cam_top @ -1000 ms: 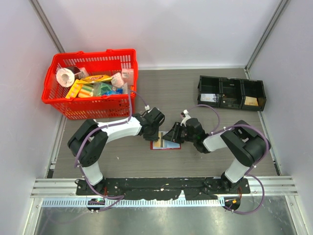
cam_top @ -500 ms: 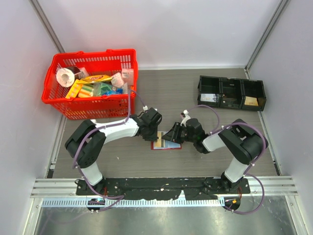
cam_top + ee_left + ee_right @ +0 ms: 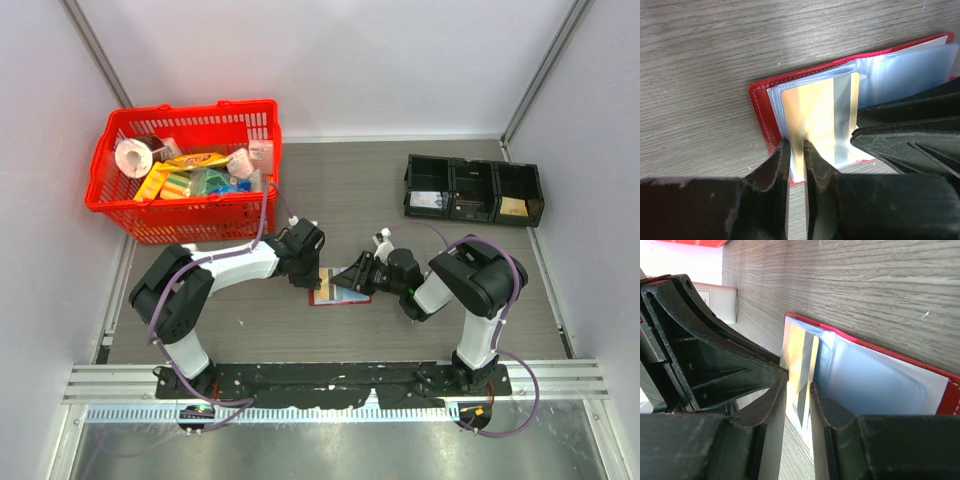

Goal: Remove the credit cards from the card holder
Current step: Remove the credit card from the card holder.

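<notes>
The red card holder lies open on the table between my two grippers. In the left wrist view its red cover and pale blue pockets show, with a tan/gold credit card standing out of a pocket. My left gripper is shut on the near edge of that gold card; it also shows from above. My right gripper is part open around the pocket leaf with the gold card beside the blue pockets; from above it is at the holder's right. Other cards are hidden.
A big red basket full of packaged goods stands at the back left. A black three-part bin stands at the back right. The two grippers' fingers nearly touch over the holder. White walls close in the table.
The left gripper has turned slightly. The right arm's elbow has swung inward to the left while its gripper stays at the holder. The holder has not moved.
</notes>
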